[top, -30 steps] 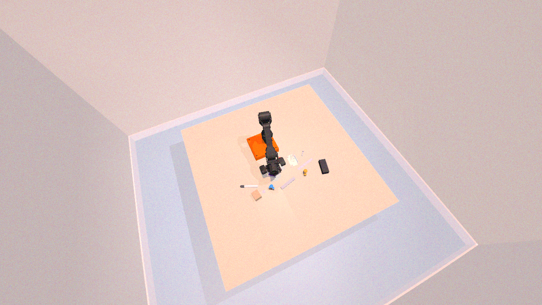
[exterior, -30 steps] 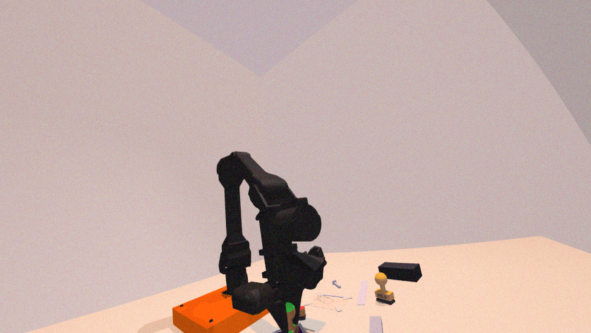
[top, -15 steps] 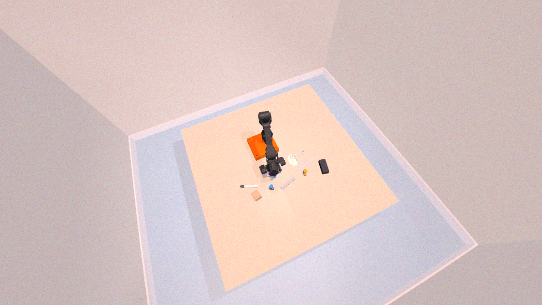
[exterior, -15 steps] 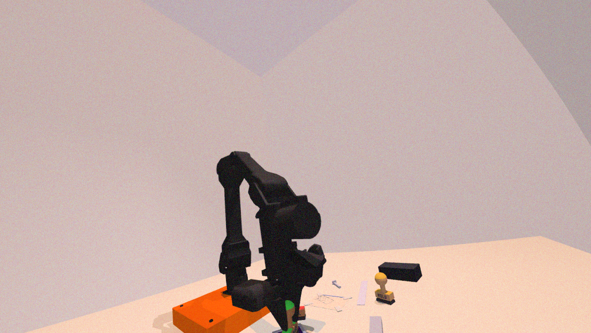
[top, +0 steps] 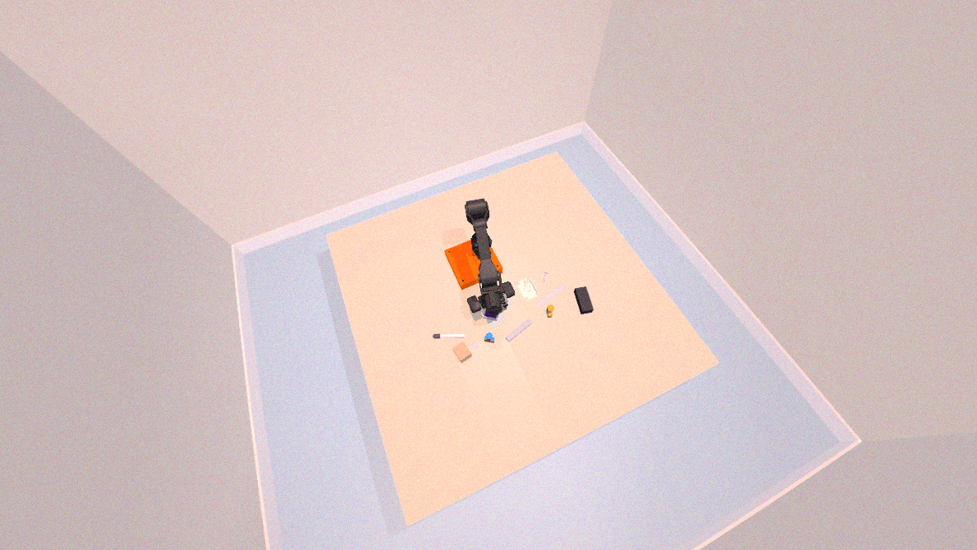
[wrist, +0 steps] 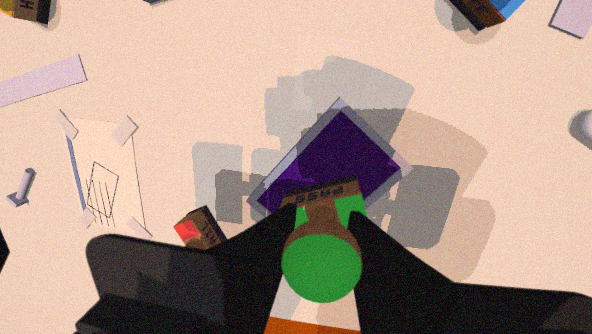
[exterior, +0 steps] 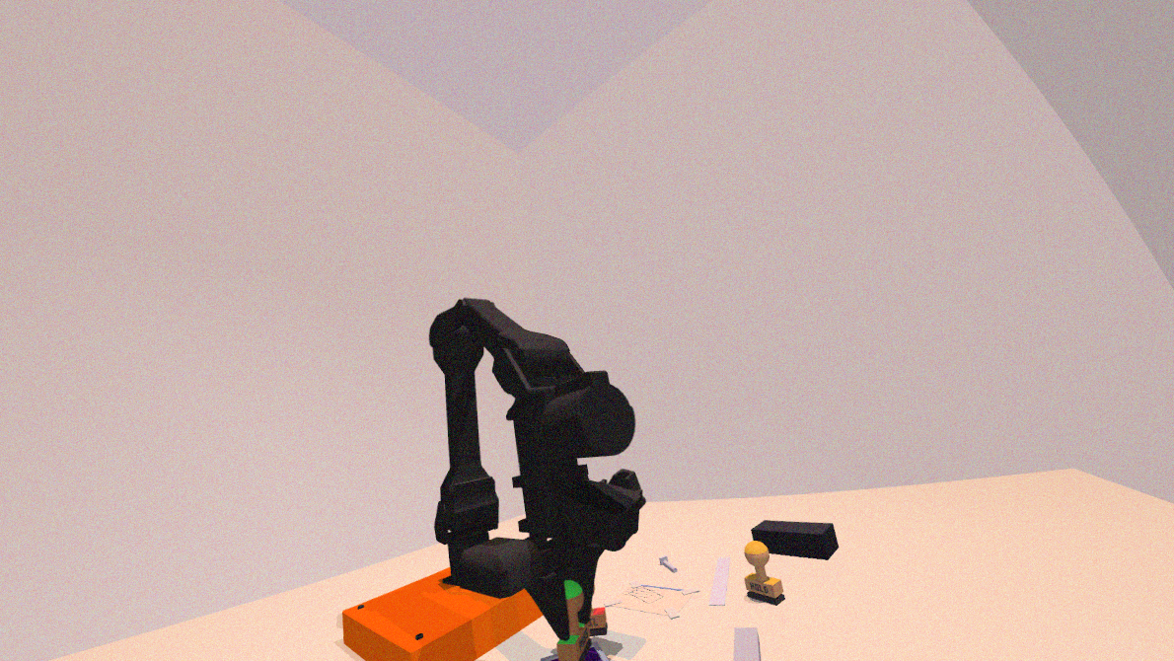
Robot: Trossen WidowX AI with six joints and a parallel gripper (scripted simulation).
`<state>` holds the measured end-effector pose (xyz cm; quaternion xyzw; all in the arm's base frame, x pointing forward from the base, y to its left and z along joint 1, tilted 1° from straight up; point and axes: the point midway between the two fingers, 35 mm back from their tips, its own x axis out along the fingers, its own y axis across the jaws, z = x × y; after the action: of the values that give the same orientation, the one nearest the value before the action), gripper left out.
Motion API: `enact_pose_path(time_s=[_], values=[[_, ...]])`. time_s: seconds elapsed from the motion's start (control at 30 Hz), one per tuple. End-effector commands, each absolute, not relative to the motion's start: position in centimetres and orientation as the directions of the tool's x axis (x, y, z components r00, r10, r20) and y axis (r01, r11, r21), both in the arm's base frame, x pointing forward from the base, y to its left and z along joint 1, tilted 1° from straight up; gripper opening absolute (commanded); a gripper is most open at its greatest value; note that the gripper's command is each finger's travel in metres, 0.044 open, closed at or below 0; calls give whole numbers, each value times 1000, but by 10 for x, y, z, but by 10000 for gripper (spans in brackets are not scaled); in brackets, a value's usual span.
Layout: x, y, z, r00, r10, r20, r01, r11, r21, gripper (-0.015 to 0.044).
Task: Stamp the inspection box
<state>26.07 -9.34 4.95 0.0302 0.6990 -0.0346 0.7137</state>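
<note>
My gripper (exterior: 572,630) (wrist: 322,216) is shut on the PASS stamp (exterior: 572,589) (wrist: 321,267), which has a green knob and a wooden block lettered PASS. The stamp is upright over the near part of the purple ink pad (top: 490,314) (wrist: 342,140). It seems slightly above the pad, but its underside is hidden and I cannot measure the gap. The card (top: 527,289) (wrist: 112,145) lies on the bench, left of the pad in the wrist view, with strips at its corners. The inspection box (wrist: 94,162) is a tilted outline on it, with thin dark lines across it.
A red-marked stamp (exterior: 599,622) (wrist: 200,227) is between pad and card. The HOLD stamp (top: 550,310) (exterior: 756,551), a blue-knobbed stamp (top: 489,336), a pen (top: 451,336), a wooden block (top: 462,351), a black block (top: 583,300) (exterior: 794,539) and a pale strip (top: 519,330) lie around.
</note>
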Motion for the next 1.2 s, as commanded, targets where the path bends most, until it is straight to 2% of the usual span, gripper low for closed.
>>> enact_pose_path(time_s=[0.0, 0.67, 1.17], values=[[262, -93, 57, 24, -6, -1000, 93, 996, -4, 0], [261, -91, 87, 24, -6, -1000, 90, 996, -4, 0], [270, -23, 86, 19, 4, -1000, -175, 985, 1, 0]])
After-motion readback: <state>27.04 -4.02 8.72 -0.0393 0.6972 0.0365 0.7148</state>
